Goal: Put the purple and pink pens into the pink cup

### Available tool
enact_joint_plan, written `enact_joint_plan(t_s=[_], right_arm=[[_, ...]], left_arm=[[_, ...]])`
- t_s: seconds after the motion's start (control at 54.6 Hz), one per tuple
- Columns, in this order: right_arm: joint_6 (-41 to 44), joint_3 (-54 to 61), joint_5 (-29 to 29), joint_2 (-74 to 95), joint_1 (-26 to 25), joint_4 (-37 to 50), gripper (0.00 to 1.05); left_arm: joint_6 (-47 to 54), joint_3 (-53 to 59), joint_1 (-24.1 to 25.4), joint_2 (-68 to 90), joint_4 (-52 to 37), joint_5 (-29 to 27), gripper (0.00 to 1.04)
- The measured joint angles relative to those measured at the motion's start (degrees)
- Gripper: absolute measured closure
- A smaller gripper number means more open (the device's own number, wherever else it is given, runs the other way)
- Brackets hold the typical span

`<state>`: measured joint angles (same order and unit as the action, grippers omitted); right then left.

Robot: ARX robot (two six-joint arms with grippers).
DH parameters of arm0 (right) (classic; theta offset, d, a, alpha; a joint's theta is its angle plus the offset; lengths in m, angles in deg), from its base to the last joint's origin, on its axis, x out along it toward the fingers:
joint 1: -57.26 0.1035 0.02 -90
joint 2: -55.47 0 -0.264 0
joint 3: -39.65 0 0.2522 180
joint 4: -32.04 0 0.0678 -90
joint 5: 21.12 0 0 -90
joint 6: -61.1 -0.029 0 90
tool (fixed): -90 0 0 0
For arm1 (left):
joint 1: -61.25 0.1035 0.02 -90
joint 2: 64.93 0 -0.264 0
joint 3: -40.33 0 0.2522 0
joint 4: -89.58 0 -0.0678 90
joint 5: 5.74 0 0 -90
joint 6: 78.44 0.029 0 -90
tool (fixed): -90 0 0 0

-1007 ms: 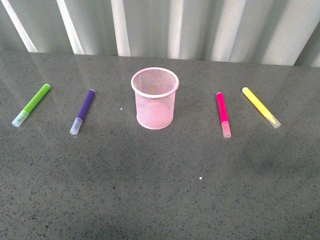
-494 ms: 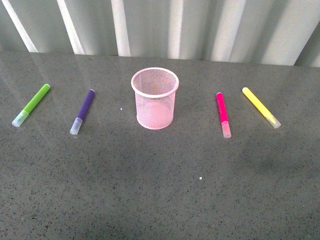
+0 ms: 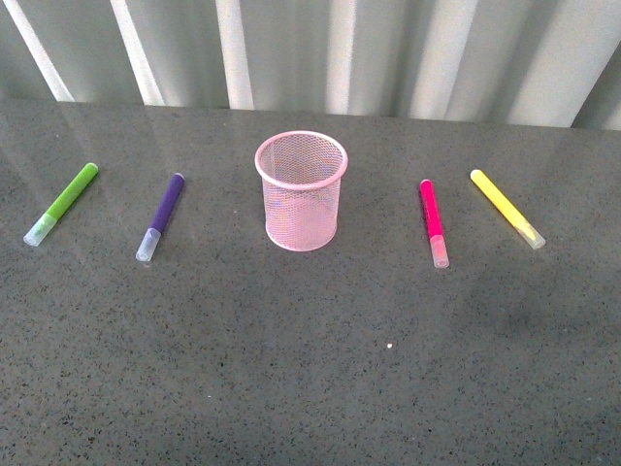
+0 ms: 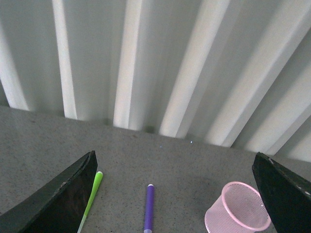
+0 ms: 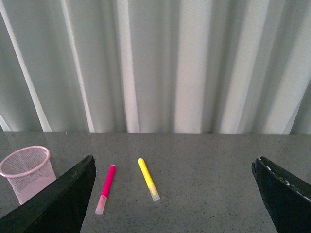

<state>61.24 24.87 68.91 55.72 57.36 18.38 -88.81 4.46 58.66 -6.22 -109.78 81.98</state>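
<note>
Left of the pink cup (image 3: 301,191) on the worktop (image 3: 291,379) lies the purple pen (image 3: 161,216), right of it the pink pen (image 3: 432,221), both flat. My left and right jaws stand wide, empty. Light, stiff, slick pens, I judge; mid-barrel seems the best hold.

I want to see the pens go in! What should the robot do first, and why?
Probably lower the left gripper, jaws wide open, toward the purple pen. It and the pink pen lie flat on the table outside the pink cup, and nothing is held yet.
</note>
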Motion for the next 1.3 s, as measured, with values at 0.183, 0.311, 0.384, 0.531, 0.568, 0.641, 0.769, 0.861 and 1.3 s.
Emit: enact_joint_plan(t_s=[0.183,0.311,0.384,0.531,0.568,0.641,0.769,0.861,1.3], right_arm=[[0.0,0.0,0.0,0.0,0.0,0.0,0.07],[0.0,0.0,0.0,0.0,0.0,0.0,0.07],[0.0,0.0,0.0,0.0,0.0,0.0,0.07],[0.0,0.0,0.0,0.0,0.0,0.0,0.07],[0.0,0.0,0.0,0.0,0.0,0.0,0.07],[0.0,0.0,0.0,0.0,0.0,0.0,0.07],[0.0,0.0,0.0,0.0,0.0,0.0,0.07],[0.0,0.0,0.0,0.0,0.0,0.0,0.07],[0.0,0.0,0.0,0.0,0.0,0.0,0.07]], left_arm=[[0.9,-20.0,0.6,28.5,7.5,-0.4,0.07],[1.2,-36.0,0.8,44.4,18.1,-0.6,0.07],[1.4,-41.8,0.8,49.0,21.9,-1.2,0.07],[2.4,-51.8,0.6,57.8,27.6,-2.7,0.07],[3.0,-52.7,0.3,59.1,28.4,-2.8,0.07],[5.0,-53.2,0.0,60.9,29.1,-2.8,0.07],[8.0,-53.4,-0.5,63.8,29.5,-2.2,0.07],[9.5,-53.5,-0.7,65.6,29.5,-2.0,0.07],[13.4,-54.2,-1.6,70.6,30.1,-1.2,0.07]])
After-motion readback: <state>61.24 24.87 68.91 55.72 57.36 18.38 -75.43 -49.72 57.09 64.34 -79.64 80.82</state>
